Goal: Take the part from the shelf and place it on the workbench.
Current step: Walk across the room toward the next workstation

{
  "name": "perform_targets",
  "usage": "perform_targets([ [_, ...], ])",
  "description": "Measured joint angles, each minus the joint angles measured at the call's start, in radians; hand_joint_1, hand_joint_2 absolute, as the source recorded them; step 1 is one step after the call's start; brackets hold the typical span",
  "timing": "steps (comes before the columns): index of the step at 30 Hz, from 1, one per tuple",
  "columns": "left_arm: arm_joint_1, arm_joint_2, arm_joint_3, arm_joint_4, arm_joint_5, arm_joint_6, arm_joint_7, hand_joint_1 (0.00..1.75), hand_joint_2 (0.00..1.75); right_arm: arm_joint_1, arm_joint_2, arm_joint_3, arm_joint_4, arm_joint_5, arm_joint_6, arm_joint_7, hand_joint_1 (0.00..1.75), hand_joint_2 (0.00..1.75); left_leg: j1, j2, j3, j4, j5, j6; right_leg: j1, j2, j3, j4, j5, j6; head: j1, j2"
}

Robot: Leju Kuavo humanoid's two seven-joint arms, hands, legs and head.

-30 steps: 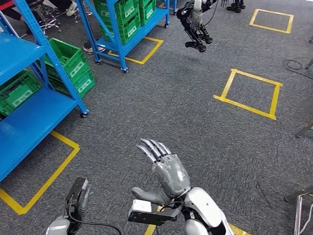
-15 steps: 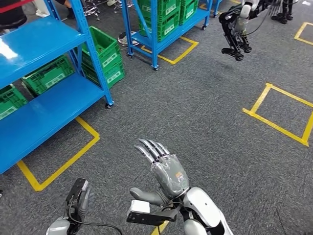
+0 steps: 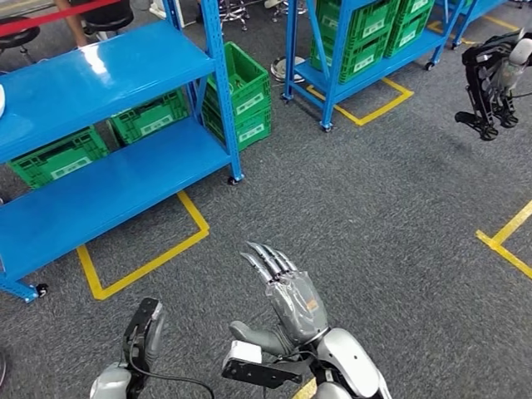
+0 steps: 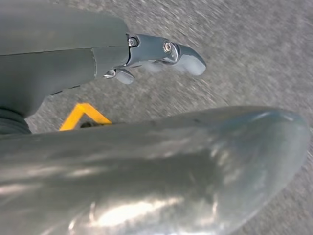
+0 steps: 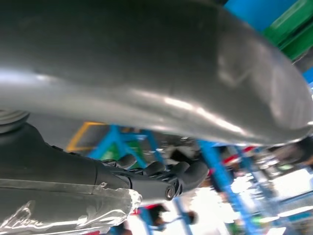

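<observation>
Camera has panned toward the blue shelf [image 3: 113, 179]; right hand [image 3: 292, 303] fingers spread, left hand [image 3: 147, 332] unclear.

blue shelf [image 3: 113, 187] | green crates [image 3: 246, 93] | grey speckled carpet [image 3: 376, 216] | yellow floor tape [image 3: 147, 264]

A grey carpeted floor [image 3: 352, 208] carries yellow tape rectangles [image 3: 141, 266]. A blue metal shelf on castors [image 3: 106, 195] stands on it, green plastic crates [image 3: 60, 158] behind its lower deck. Further green crates [image 3: 248, 96] sit stacked on the floor just beside it.
</observation>
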Motion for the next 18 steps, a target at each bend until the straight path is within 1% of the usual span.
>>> perform_targets([
  [1, 0.019, -0.007, -0.031, -0.039, 0.036, -0.021, 0.031, 0.00, 0.00, 0.007, 0.007, -0.017, 0.005, -0.002, -0.013, 0.011, 0.00, 0.00, -0.002, 0.021, -0.007, 0.022, 0.008, -0.003, 0.002, -0.010, 0.013, -0.008, -0.006, -0.008, -0.003, 0.000],
  [2, 0.045, -0.010, -0.067, -0.093, 0.080, -0.049, 0.070, 0.00, 0.00, 0.015, 0.012, -0.040, 0.014, -0.003, -0.027, 0.015, 0.00, 0.00, -0.006, 0.050, -0.028, 0.061, 0.013, -0.003, 0.004, -0.019, 0.031, -0.015, -0.013, -0.014, -0.005, 0.000],
  [3, 0.080, -0.011, -0.101, -0.156, 0.122, -0.077, 0.109, 0.00, 0.00, 0.028, 0.013, -0.067, 0.025, -0.003, -0.040, 0.015, 0.00, 0.00, -0.010, 0.079, -0.064, 0.119, 0.011, -0.001, 0.006, -0.027, 0.050, -0.024, -0.022, -0.018, -0.007, 0.000],
  [4, 0.119, -0.012, -0.133, -0.221, 0.157, -0.096, 0.138, 0.00, 0.00, 0.044, 0.013, -0.096, 0.040, -0.003, -0.051, 0.011, 0.00, 0.00, -0.016, 0.099, -0.108, 0.180, 0.000, 0.002, 0.009, -0.038, 0.072, -0.034, -0.034, -0.021, -0.009, 0.000],
  [5, 0.156, -0.013, -0.166, -0.280, 0.182, -0.107, 0.159, 0.00, 0.00, 0.058, 0.012, -0.133, 0.059, -0.002, -0.060, 0.008, 0.00, 0.00, -0.020, 0.106, -0.152, 0.230, -0.023, 0.004, 0.011, -0.050, 0.097, -0.043, -0.047, -0.023, -0.009, 0.000],
  [6, 0.187, -0.014, -0.196, -0.325, 0.198, -0.114, 0.172, 0.00, 0.00, 0.067, 0.011, -0.167, 0.077, 0.000, -0.066, 0.005, 0.00, 0.00, -0.023, 0.107, -0.190, 0.259, -0.050, 0.005, 0.013, -0.064, 0.124, -0.052, -0.062, -0.024, -0.009, 0.000],
  [7, 0.215, -0.016, -0.222, -0.362, 0.210, -0.120, 0.180, 0.00, 0.00, 0.071, 0.009, -0.199, 0.095, 0.002, -0.074, 0.003, 0.00, 0.00, -0.024, 0.108, -0.217, 0.262, -0.073, 0.006, 0.014, -0.077, 0.153, -0.060, -0.079, -0.024, -0.009, 0.000],
  [8, 0.243, -0.018, -0.248, -0.402, 0.220, -0.124, 0.184, 0.00, 0.00, 0.071, 0.009, -0.231, 0.115, 0.007, -0.084, 0.000, 0.00, 0.00, -0.024, 0.112, -0.231, 0.241, -0.081, 0.007, 0.015, -0.090, 0.186, -0.067, -0.098, -0.024, -0.009, 0.000],
  [9, 0.280, -0.021, -0.273, -0.450, 0.229, -0.126, 0.185, 0.00, 0.00, 0.070, 0.009, -0.260, 0.140, 0.015, -0.095, -0.003, 0.00, 0.00, -0.025, 0.121, -0.234, 0.200, -0.062, 0.011, 0.016, -0.102, 0.218, -0.074, -0.119, -0.023, -0.009, 0.000],
  [10, 0.331, -0.025, -0.298, -0.508, 0.240, -0.128, 0.184, 0.00, 0.00, 0.070, 0.010, -0.297, 0.177, 0.028, -0.107, -0.008, 0.00, 0.00, -0.028, 0.147, -0.231, 0.142, 0.002, 0.017, 0.017, -0.112, 0.252, -0.081, -0.142, -0.021, -0.009, 0.000],
  [11, 0.389, -0.030, -0.330, -0.579, 0.253, -0.129, 0.182, 0.00, 0.00, 0.074, 0.013, -0.352, 0.225, 0.046, -0.118, -0.014, 0.00, 0.00, -0.033, 0.178, -0.226, 0.074, 0.086, 0.023, 0.019, -0.122, 0.284, -0.087, -0.167, -0.017, -0.010, 0.000],
  [12, 0.449, -0.034, -0.363, -0.647, 0.263, -0.130, 0.180, 0.00, 0.00, 0.079, 0.018, -0.419, 0.276, 0.065, -0.127, -0.021, 0.00, 0.00, -0.038, 0.204, -0.221, 0.026, 0.156, 0.029, 0.021, -0.133, 0.314, -0.097, -0.193, -0.011, -0.009, 0.000],
  [13, 0.501, -0.038, -0.394, -0.707, 0.270, -0.130, 0.178, 0.00, 0.00, 0.084, 0.023, -0.493, 0.323, 0.083, -0.134, -0.026, 0.00, 0.00, -0.042, 0.219, -0.215, -0.006, 0.202, 0.033, 0.022, -0.145, 0.350, -0.105, -0.211, -0.005, -0.007, 0.000],
  [14, 0.539, -0.040, -0.424, -0.761, 0.272, -0.128, 0.177, 0.00, 0.00, 0.083, 0.028, -0.570, 0.370, 0.097, -0.140, -0.030, 0.00, 0.00, -0.043, 0.211, -0.208, -0.018, 0.202, 0.035, 0.022, -0.156, 0.374, -0.102, -0.216, 0.004, -0.004, 0.000],
  [15, 0.568, -0.042, -0.447, -0.804, 0.269, -0.125, 0.176, 0.00, 0.00, 0.074, 0.032, -0.635, 0.413, 0.108, -0.145, -0.032, 0.00, 0.00, -0.041, 0.195, -0.194, -0.010, 0.185, 0.038, 0.019, -0.162, 0.387, -0.087, -0.211, 0.012, -0.001, 0.000],
  [16, 0.590, -0.044, -0.469, -0.846, 0.263, -0.122, 0.176, 0.00, 0.00, 0.058, 0.035, -0.700, 0.465, 0.118, -0.150, -0.037, 0.00, 0.00, -0.037, 0.179, -0.178, -0.012, 0.173, 0.043, 0.017, -0.150, 0.383, -0.047, -0.197, 0.018, 0.002, 0.000],
  [17, 0.606, -0.045, -0.487, -0.881, 0.256, -0.120, 0.177, 0.00, 0.00, 0.041, 0.038, -0.760, 0.521, 0.127, -0.155, -0.042, 0.00, 0.00, -0.034, 0.164, -0.161, -0.012, 0.165, 0.049, 0.014, -0.127, 0.354, 0.012, -0.185, 0.022, 0.005, 0.000],
  [18, 0.619, -0.046, -0.501, -0.908, 0.249, -0.119, 0.179, 0.00, 0.00, 0.027, 0.041, -0.816, 0.577, 0.137, -0.159, -0.047, 0.00, 0.00, -0.030, 0.150, -0.145, -0.012, 0.157, 0.055, 0.012, -0.101, 0.314, 0.079, -0.188, 0.025, 0.006, 0.000],
])
